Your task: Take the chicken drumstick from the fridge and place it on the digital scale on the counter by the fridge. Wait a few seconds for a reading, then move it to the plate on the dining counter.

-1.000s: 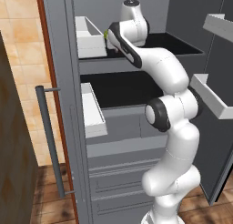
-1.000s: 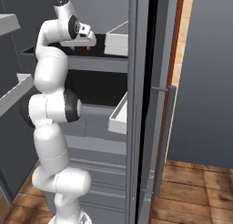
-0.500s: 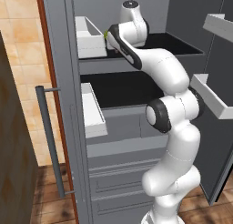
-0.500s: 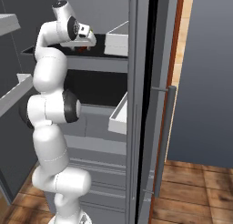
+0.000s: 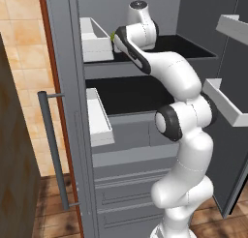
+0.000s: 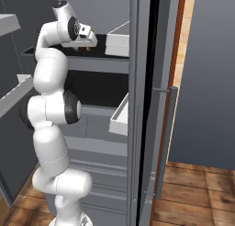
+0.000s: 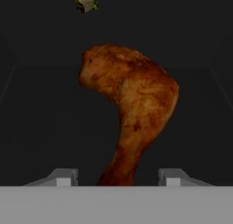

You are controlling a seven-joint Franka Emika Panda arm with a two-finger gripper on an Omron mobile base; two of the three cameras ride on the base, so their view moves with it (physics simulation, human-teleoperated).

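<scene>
My tool (image 7: 116, 181) is at the upper black shelf (image 5: 193, 46) of the fridge (image 5: 63, 63), and the arm holds the same reach it had a second ago; the base has not moved either. The one change is at the tool itself: its jaws were fully spread a moment ago and are now drawing together.

In the hand view the two tips (image 7: 63, 177) stand apart with a clear gap to either side of the chicken drumstick (image 7: 129, 109). The narrow bone end sits directly between them, and the thick meaty end lies farther out ahead of the tool. I see no contact on either tip, so the tool is part-closed and not yet gripping. The drumstick rests on the dark shelf floor.

A small green leafy vegetable (image 7: 83, 0) lies well beyond the drumstick, ahead of the tool and slightly to one side. It is apart from the meat and outside the closing path.

Meaning for the task: the approach is complete and the grasp step has begun. My judgement is that the jaws will meet the thin shank, not the bulk. That end is glossy and tapered, so the piece could pivot or slip once lifted. The weighing and plating steps are not started.
</scene>
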